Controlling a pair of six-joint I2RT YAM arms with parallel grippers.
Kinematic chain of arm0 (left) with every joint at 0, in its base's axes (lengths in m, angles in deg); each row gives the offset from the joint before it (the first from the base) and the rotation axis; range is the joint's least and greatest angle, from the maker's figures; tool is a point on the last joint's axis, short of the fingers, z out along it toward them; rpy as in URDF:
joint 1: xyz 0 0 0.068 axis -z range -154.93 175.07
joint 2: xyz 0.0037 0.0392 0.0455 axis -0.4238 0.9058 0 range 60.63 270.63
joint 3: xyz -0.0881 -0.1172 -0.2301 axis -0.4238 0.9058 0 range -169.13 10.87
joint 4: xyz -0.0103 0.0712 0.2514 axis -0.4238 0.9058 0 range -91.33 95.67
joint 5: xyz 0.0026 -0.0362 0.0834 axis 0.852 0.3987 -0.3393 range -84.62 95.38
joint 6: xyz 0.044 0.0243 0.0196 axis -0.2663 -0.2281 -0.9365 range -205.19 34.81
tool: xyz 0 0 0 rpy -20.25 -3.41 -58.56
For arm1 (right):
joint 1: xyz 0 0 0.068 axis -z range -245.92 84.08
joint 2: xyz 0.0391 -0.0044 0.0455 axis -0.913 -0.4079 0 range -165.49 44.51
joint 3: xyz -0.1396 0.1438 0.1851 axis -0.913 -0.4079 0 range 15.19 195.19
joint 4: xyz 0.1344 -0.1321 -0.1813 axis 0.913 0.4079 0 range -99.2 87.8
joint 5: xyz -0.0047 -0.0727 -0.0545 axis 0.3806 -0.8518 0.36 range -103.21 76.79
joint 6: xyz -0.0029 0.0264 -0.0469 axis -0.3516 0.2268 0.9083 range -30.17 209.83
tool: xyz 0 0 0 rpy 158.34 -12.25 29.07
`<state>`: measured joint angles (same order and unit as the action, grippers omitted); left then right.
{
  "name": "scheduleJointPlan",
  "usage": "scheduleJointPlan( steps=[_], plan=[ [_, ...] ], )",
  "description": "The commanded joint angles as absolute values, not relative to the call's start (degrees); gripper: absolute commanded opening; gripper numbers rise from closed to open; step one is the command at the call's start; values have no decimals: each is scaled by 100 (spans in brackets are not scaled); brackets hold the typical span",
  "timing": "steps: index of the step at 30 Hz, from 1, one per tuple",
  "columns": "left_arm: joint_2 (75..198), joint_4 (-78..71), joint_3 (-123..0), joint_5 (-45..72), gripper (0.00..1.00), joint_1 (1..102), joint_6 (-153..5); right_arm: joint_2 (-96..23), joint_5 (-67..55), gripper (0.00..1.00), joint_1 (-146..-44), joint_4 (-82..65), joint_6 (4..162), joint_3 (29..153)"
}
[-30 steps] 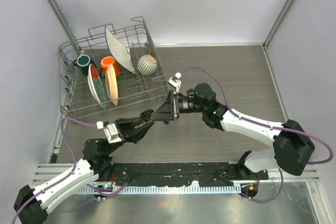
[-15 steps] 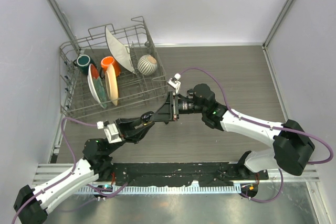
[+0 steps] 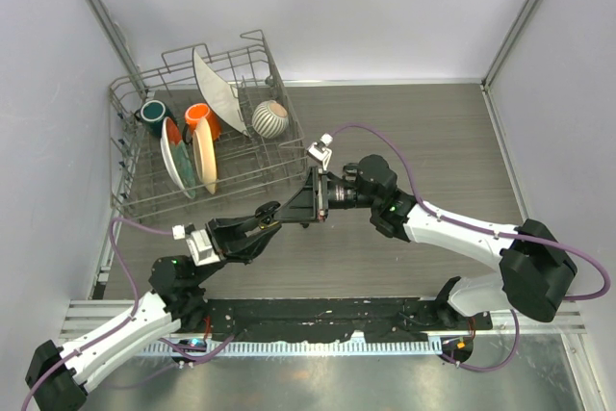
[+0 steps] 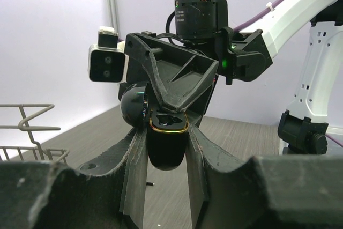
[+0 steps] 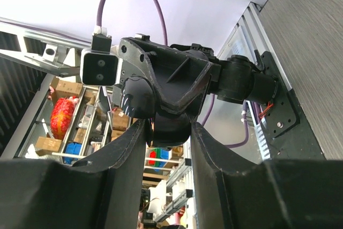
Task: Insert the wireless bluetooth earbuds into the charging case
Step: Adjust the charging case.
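The black oval charging case is held in the air over the table's middle, with its lid hinged open and a gold-rimmed mouth. My left gripper is shut on its lower body. My right gripper comes from the opposite side, and its fingertips press both sides of the case's upper end. Both grippers meet in the top view. A dark shape lies in the mouth; I cannot tell whether it is an earbud. A tiny dark piece lies on the table below.
A wire dish rack holds plates, an orange cup, a green cup and a striped bowl at the back left, close behind the grippers. Grey walls close in the table.
Both grippers, joined at the case, have risen slightly. Their grip looks the same.
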<state>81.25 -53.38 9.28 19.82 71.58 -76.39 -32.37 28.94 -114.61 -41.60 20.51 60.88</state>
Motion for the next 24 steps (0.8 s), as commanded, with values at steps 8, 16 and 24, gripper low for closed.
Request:
scheduleJointPlan(
  steps=[8,16,24],
  plan=[
    [8119,-5512,849,1918,0,7166,-7710,-3178,3012,1,-11488,-4857,1873,5966],
    [7831,-5582,1016,1804,0,7166,-7780,-2880,2705,60,-11348,-4017,2521,6027],
    [6556,-5066,1491,1347,0,7157,-7789,-1948,2090,81,-10452,-1863,3954,6133]
  ],
)
